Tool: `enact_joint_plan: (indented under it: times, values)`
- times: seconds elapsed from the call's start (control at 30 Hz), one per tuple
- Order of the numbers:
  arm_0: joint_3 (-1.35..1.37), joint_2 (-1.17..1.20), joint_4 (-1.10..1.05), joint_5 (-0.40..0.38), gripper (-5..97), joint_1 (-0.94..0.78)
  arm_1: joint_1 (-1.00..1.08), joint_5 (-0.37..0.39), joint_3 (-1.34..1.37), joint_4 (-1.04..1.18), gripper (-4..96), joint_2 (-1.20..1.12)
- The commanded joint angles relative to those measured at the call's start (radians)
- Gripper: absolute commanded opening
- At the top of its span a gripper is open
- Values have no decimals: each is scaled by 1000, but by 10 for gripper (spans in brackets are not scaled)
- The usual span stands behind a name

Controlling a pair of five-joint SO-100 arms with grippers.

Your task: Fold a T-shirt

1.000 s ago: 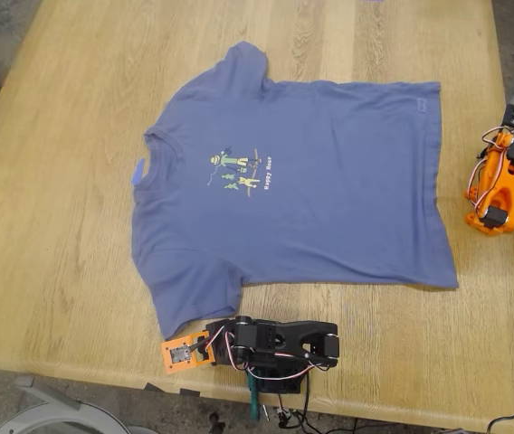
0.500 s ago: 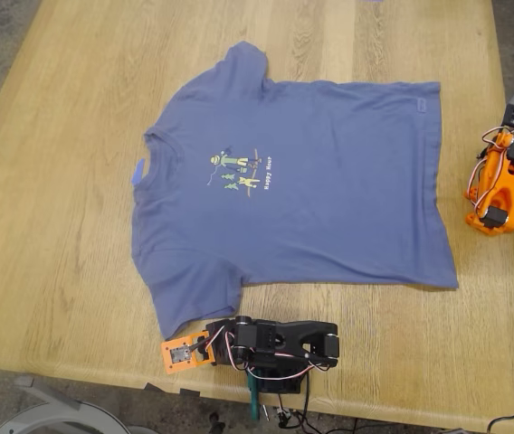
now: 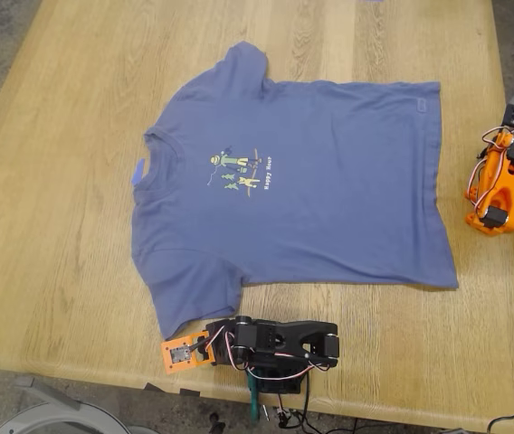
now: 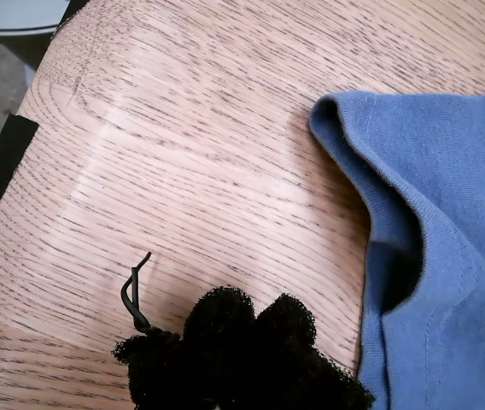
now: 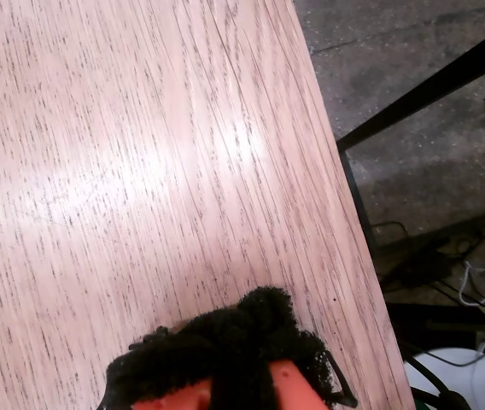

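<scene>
Nothing has moved since earlier: slate-blue cotton T-shirt (image 3: 293, 185) lies flat mid light oak table (image 3: 67, 226), grey floor beyond. My first gripper (image 4: 242, 342) by a sleeve and second gripper (image 5: 225, 359): cannot tell jaws.

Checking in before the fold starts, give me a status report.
Both grippers parked, jaws unreadable, nothing held. T-shirt flat on table, unfolded, sleeve beside my first gripper. Nothing in the way.
</scene>
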Motion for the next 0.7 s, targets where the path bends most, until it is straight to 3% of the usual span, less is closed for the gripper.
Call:
enact_joint_plan:
  times: [0.0,0.63,0.67]
  values:
    - [-26,110,14,2,0,5,5,-5,61,3,1,-3]
    - [-26,110,14,2,0,5,3,-5,61,3,1,-3]
    - [-26,109,15,-31,0,5,3,-5,61,3,1,-3]
